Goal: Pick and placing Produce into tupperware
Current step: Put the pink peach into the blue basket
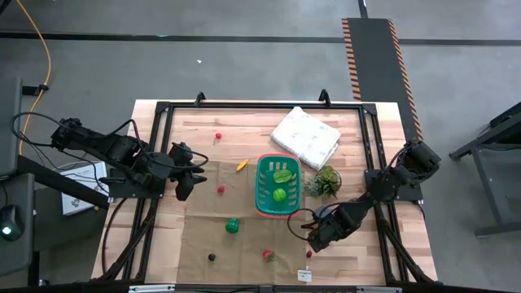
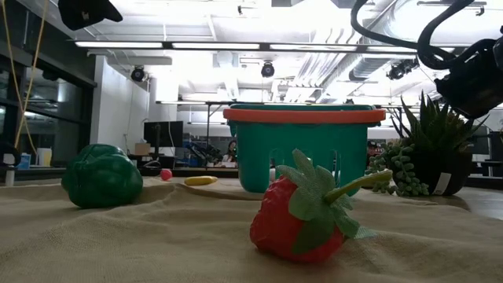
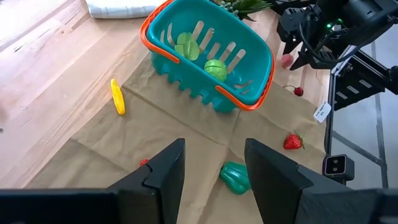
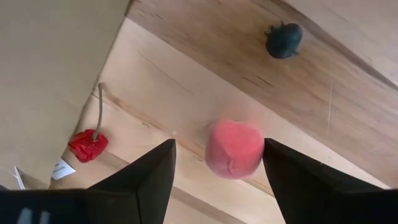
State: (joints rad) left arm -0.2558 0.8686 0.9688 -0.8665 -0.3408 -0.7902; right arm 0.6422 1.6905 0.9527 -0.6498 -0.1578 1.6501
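Because a pink round piece (image 4: 234,149) lies on the table between its parted fingers, the right gripper (image 4: 219,163) is low beside the teal basket (image 1: 262,192), nothing gripped; the left gripper (image 1: 184,184) waits half-open across the cloth

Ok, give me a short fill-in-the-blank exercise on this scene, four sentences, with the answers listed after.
1. The teal basket already holds ____ green pieces.
2. The right gripper has its open fingers on either side of a round ____ piece.
3. The left gripper hangs open and holds ____.
4. On the edge of the cloth between the left gripper and the basket lies a small ____ piece.

Missing words: two; pink; nothing; yellow
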